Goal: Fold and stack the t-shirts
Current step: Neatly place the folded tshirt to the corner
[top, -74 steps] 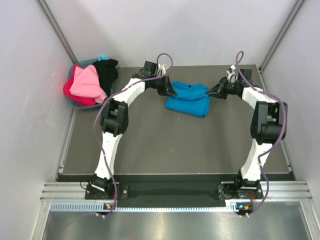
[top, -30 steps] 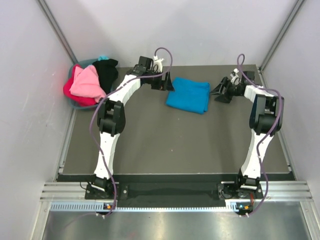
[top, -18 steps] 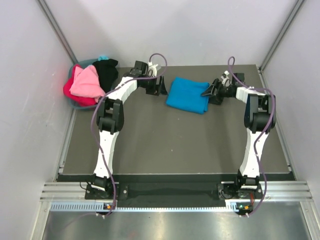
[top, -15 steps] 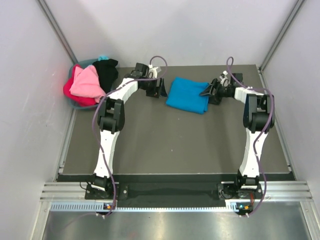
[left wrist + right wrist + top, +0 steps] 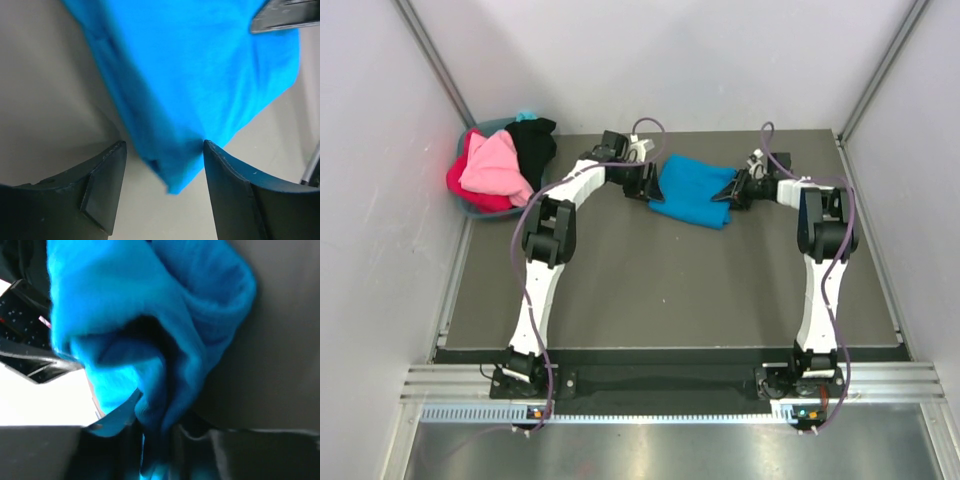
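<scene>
At twelve o'clock on the dark grey desk [image 5: 650,290] lies the folded blue t-shirt [image 5: 692,193]. At its nine o'clock edge the left tool [image 5: 646,184] has its fingers spread wide, a shirt corner lying loose between them. At three o'clock the right tool [image 5: 730,192] is pinched closed on a bunched fold of that shirt. A pink t-shirt [image 5: 498,165], a red t-shirt [image 5: 468,185] and a black t-shirt [image 5: 534,140] are heaped in the teal basket [image 5: 490,126] at the desk's ten o'clock corner. White walls [image 5: 650,60] close in three sides.

No legible text, label, brand, number or sign in any of the three views.
</scene>
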Controlling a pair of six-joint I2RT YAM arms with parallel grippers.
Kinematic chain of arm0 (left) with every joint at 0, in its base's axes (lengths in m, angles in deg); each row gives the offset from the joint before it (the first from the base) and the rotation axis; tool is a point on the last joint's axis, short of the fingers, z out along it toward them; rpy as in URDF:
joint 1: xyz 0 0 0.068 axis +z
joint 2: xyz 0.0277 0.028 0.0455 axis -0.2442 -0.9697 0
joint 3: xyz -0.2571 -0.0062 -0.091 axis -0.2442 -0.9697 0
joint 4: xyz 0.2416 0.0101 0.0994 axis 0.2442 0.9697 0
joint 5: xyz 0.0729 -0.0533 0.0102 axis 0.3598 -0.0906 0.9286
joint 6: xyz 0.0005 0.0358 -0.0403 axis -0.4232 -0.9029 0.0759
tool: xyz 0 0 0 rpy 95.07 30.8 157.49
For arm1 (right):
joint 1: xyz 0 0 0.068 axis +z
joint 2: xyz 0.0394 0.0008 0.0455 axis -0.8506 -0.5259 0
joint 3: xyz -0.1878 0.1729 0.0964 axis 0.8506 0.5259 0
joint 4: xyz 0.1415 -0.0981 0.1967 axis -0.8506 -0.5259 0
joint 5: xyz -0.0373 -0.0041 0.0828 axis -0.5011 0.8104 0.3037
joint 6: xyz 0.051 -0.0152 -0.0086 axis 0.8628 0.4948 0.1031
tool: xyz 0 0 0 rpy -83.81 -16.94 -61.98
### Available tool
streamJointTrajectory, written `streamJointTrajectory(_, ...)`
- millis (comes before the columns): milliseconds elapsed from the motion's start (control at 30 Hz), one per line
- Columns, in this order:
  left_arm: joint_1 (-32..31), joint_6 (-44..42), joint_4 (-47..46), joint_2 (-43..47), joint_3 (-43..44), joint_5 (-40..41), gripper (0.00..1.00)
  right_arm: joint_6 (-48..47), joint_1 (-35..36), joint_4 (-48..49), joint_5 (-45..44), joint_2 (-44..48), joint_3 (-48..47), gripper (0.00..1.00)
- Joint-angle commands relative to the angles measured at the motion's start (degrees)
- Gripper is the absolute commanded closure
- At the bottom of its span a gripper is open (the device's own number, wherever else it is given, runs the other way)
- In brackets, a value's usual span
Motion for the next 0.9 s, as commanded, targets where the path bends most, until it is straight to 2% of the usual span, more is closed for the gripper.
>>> streamJointTrajectory(0,-0.9,0.1,0.2,0.3,-2.9,-1.4,0.32,-3.9,1.6,-2.7,-2.3,-1.6,-0.8,0.85)
streamJointTrajectory(33,-0.9,0.1,0.9,1.5,-3.3,-1.1,0.29,-6.6,1.4,-4.8,-2.3,-1.2,-2.1,0.9)
streamJointTrajectory(167,1.0,-0.3,1.9,6.4,-7.4,0.3,0.25,-16.4,-0.1,-13.3,-2.3,2.1,-5.7,0.99)
streamJointTrajectory(367,6.2,-3.1,7.7,12.7,-9.3,-5.4,0.25,-32.2,-4.9,-28.0,-3.0,6.9,-5.1,1.0)
streamJointTrajectory(500,7.6,-8.5,13.2,16.1,-10.2,-1.1,0.25,-44.3,-7.6,-38.5,-5.1,8.6,-5.0,1.0)
streamJointTrajectory(633,7.7,-9.0,12.4,19.1,-13.1,10.1,0.25,-56.2,-8.9,-47.0,-10.0,11.2,-6.0,1.0)
streamJointTrajectory(800,7.6,-11.0,13.2,21.9,-13.6,13.9,0.24,-66.8,-9.5,-57.1,-15.3,14.9,-4.3,1.0)
streamJointTrajectory(867,7.6,-11.2,12.8,22.5,-13.9,14.5,0.24,-70.4,-10.3,-58.1,-17.6,18.1,-0.7,1.0)
